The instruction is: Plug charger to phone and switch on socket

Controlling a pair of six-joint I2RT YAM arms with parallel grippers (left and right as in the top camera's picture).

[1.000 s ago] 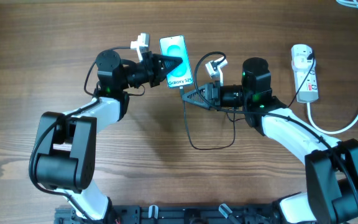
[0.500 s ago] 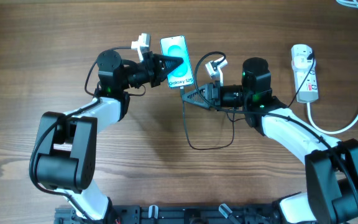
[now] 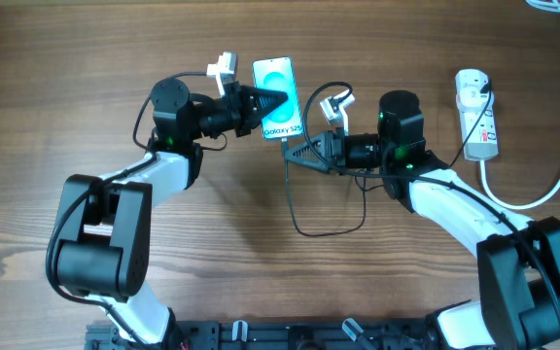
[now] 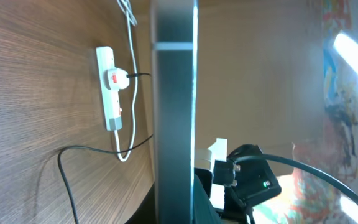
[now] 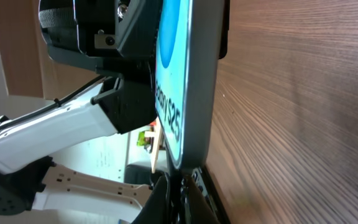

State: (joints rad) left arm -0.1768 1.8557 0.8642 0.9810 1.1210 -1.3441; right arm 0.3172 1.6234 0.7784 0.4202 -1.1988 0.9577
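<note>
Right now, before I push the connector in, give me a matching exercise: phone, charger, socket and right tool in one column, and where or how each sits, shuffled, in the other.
Things:
1. phone
2. charger
3. socket
4. right tool

Places and states:
a. white, lying on the table at the robot's far right
b. black, looping on the wood between the two arms
c. at the phone's lower end, where the cable starts
d. screen lit and facing up, gripped by the left tool

Pairs: 1-d, 2-b, 3-a, 4-c
</note>
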